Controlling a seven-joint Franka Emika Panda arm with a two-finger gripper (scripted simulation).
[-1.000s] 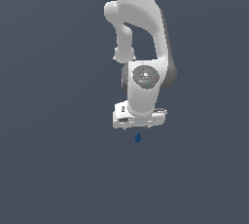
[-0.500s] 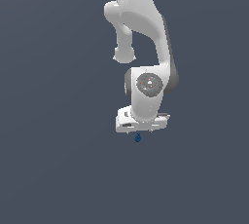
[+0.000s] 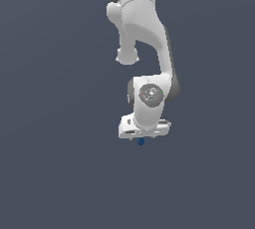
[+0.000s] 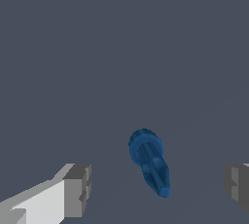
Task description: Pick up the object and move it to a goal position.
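The object (image 4: 149,162) is a tiny dark blue item, elongated with a rounded end, lying on the flat grey surface. In the wrist view it sits between my two fingertips (image 4: 78,189), nearer the middle, touching neither. My gripper (image 4: 155,184) is open. In the exterior view the white gripper (image 3: 144,134) hangs straight down right over the object (image 3: 141,141), which peeks out just below the hand. The fingers themselves are hard to make out in the exterior view.
The white arm (image 3: 144,49) rises above the gripper in the exterior view. All around is a plain dark grey surface (image 3: 60,173) with no other objects or edges in view.
The gripper has come down toward the object over the last second. The gap between hand and object has closed to almost nothing. The object has not moved.
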